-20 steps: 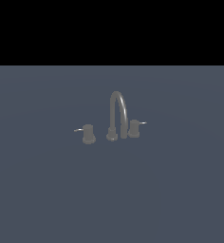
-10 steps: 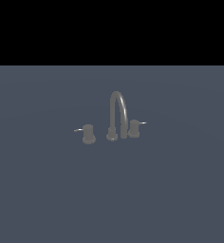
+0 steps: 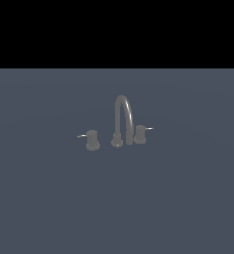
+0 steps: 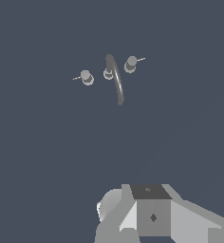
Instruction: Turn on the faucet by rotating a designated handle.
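The faucet (image 3: 122,121) is a small dull-grey set on a dark blue-grey floor, with an arched spout and two knobs. The handle (image 3: 140,134) is the knob on the exterior view's right, close against the spout's downturned tip, and its thin pale lever points right. The twin knob (image 3: 92,140) stands apart on the exterior view's left. The wrist view shows the faucet (image 4: 115,78) and the handle (image 4: 130,64) from above, far off. My gripper does not show in the exterior view. Its grey fingers and fingertips show at the bottom of the wrist view.
The dark blue-grey floor (image 3: 117,198) spreads flat around the faucet. A black band fills the top of the exterior view.
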You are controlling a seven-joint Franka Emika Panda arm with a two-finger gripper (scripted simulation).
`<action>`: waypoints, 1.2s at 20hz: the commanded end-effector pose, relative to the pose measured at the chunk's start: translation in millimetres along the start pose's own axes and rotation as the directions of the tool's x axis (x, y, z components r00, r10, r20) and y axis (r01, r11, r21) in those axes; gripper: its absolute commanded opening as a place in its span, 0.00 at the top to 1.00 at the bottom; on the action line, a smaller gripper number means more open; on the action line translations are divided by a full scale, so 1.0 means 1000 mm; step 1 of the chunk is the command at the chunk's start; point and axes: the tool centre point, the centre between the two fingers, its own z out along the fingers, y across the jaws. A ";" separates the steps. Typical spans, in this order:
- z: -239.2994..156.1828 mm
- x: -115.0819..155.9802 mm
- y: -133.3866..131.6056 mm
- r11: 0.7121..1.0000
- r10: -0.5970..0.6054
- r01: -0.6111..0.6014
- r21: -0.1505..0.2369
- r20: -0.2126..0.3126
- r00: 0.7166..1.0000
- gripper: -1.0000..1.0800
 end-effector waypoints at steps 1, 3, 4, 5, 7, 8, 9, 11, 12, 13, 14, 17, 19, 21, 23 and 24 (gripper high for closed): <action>0.004 0.012 0.000 0.999 0.033 -0.033 0.000 0.000 0.999 1.00; 0.007 0.024 0.001 0.998 0.065 -0.065 0.000 0.000 0.998 1.00; 0.010 0.031 0.001 0.997 0.083 -0.083 0.000 0.000 0.997 1.00; 0.012 0.038 0.002 0.995 0.102 -0.102 0.000 0.000 0.995 1.00; 0.018 0.053 0.003 0.990 0.143 -0.143 0.000 0.000 0.990 1.00; 0.022 0.062 0.003 0.986 0.165 -0.165 0.000 -0.001 0.986 1.00; 0.026 0.070 0.004 0.982 0.188 -0.188 0.000 -0.001 0.982 1.00; 0.034 0.087 0.006 0.973 0.232 -0.232 0.001 -0.001 0.973 1.00; 0.039 0.095 0.006 0.967 0.255 -0.255 0.001 -0.001 0.967 1.00; 0.043 0.104 0.007 0.961 0.277 -0.277 0.001 -0.001 0.961 1.00; 0.048 0.112 0.008 0.954 0.299 -0.299 0.001 -0.001 0.954 1.00; 0.064 0.136 0.011 0.932 0.364 -0.364 0.002 -0.001 0.932 1.00; 0.076 0.152 0.013 0.914 0.406 -0.406 0.002 -0.001 0.914 1.00; 0.089 0.167 0.016 0.894 0.448 -0.448 0.002 -0.001 0.894 1.00; 0.102 0.182 0.018 0.873 0.488 -0.488 0.003 -0.001 0.873 1.00; 0.109 0.189 0.020 0.861 0.508 -0.508 0.003 -0.001 0.861 1.00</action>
